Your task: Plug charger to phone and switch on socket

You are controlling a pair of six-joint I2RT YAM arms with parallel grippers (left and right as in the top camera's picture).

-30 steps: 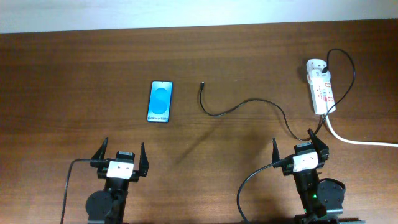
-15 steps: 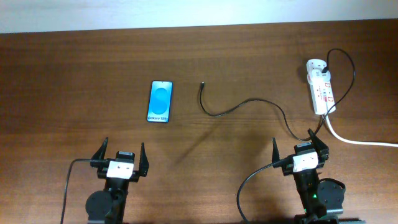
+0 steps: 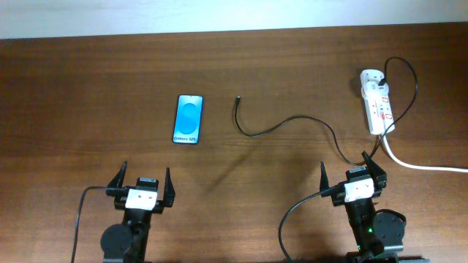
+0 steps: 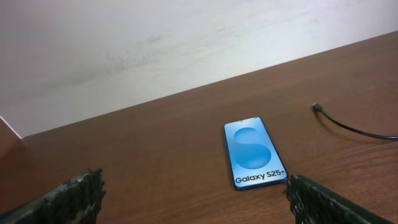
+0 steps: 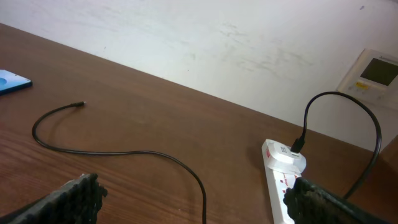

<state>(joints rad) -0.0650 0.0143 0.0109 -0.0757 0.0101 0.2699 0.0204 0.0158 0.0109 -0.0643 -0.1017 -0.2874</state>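
1. The phone (image 3: 188, 120) lies flat and screen up on the wooden table (image 3: 88, 88). It is a slim rectangle with a dark frame. Its bright blue screen shows a darker oval and the text "Galaxy S25+".
2. The charger (image 3: 281, 124) is a thin black cable. Its small plug tip (image 3: 237, 99) rests just right of the phone, apart from it. The cable curves away rightward from there.
3. The socket (image 3: 377, 109), a white strip with red switch marks, sits well to the right of the phone. The charger loops into its far end, and a thick white cord (image 3: 417, 165) leaves its near end.
4. The left gripper (image 3: 145, 172) stands nearer the robot than the phone, slightly left of it. Its jaws are spread wide and hold nothing.
5. The right gripper (image 3: 346, 165) stands well right of the phone, with its jaws wide and empty. The charger passes close by it, and contact cannot be told.
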